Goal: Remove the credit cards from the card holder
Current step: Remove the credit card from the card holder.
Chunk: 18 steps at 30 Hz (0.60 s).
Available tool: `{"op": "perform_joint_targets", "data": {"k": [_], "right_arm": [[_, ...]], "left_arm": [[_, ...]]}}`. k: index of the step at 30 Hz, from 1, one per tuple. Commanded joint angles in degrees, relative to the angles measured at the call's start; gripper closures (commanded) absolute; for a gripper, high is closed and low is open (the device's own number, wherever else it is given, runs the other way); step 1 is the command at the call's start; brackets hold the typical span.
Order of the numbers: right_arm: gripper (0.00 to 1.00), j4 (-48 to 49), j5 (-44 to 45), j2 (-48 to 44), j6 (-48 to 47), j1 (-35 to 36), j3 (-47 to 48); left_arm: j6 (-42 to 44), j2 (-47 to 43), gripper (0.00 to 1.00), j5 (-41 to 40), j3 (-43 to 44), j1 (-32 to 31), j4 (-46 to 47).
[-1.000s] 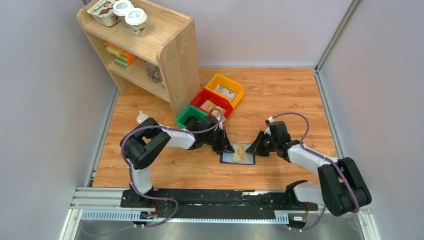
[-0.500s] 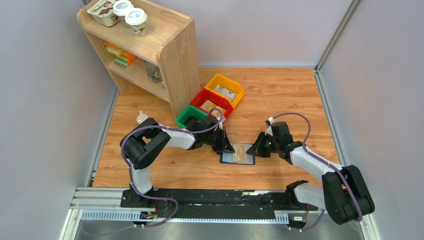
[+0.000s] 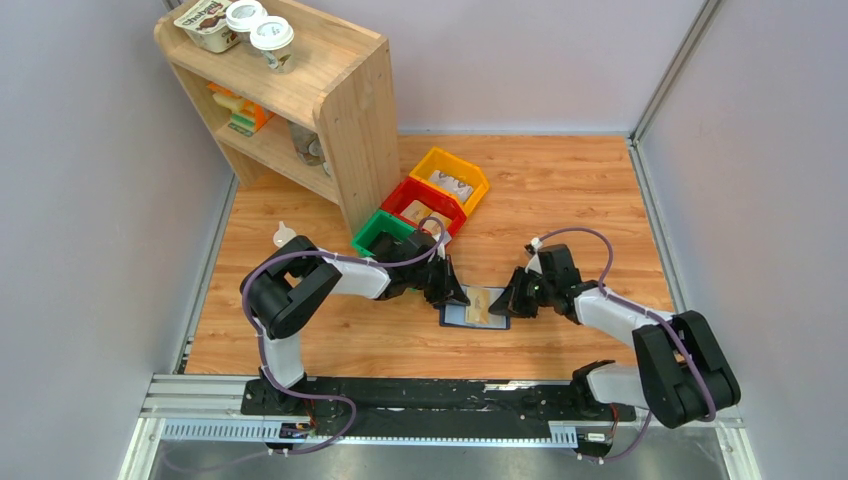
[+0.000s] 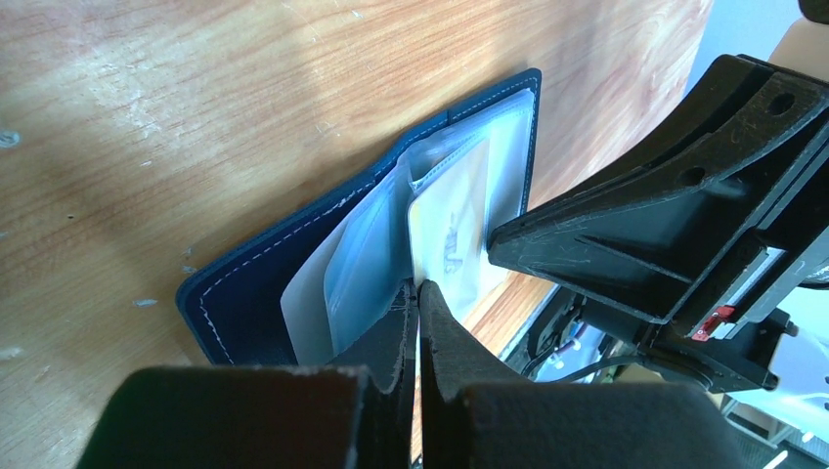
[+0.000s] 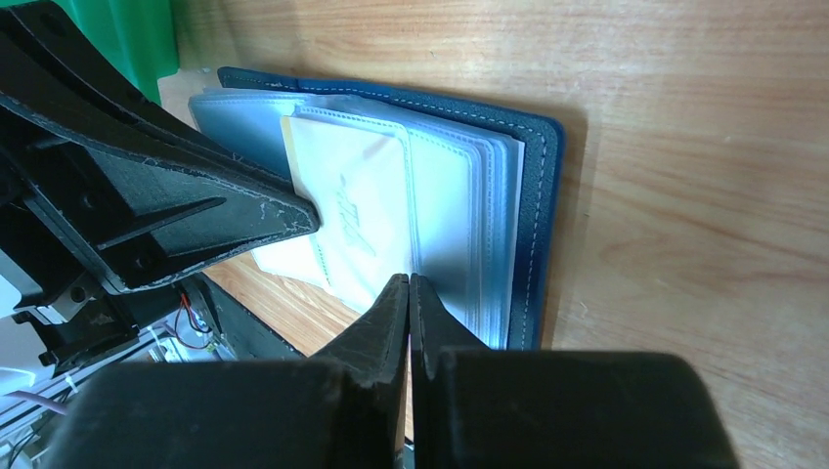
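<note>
The navy card holder (image 3: pixel 452 317) lies open on the wooden table, its clear sleeves fanned up. A tan credit card (image 3: pixel 480 303) sits in the top sleeve. It also shows in the left wrist view (image 4: pixel 455 210) and in the right wrist view (image 5: pixel 352 210). My left gripper (image 3: pixel 463 298) is shut, its tips (image 4: pixel 418 286) against the near edge of the sleeve with the card. My right gripper (image 3: pixel 506 303) is shut, its tips (image 5: pixel 409 279) resting on the stacked sleeves near the holder's navy edge (image 5: pixel 541 195). The two grippers face each other across the holder.
Green (image 3: pixel 383 232), red (image 3: pixel 425 203) and yellow (image 3: pixel 452 178) bins stand in a row just behind the left gripper. A wooden shelf (image 3: pixel 330 110) with cups stands at the back left. A small white object (image 3: pixel 284 235) lies left of the bins.
My right gripper has edged a little toward the front. The left gripper and the holder have stayed put.
</note>
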Motion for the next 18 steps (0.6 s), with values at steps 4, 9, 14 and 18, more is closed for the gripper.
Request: {"op": "perform_joint_targets", "data": {"k": [4,9,14,18], "right_arm": [[0.97,0.5,1.62,-0.01,-0.66,0.13,-0.33],[0.97,1.2,0.74,-2.83,-0.14,0.13,0.47],[0.97,3.48,-0.23,-1.96,0.57,0.13,0.47],[0.97,4.54,0.3,0.5,0.57,0.13,-0.23]], "left_arm": [[-0.98,-0.92,1.0,-0.69,-1.14,0.56,0.88],[-0.98,-1.01,1.0,-0.61,-1.14,0.56,1.06],[-1.07,-1.01,1.0,-0.6,-1.31,0.56,1.41],[-1.16,-0.92,1.0,-0.52,-1.22,0.56,1.76]]}}
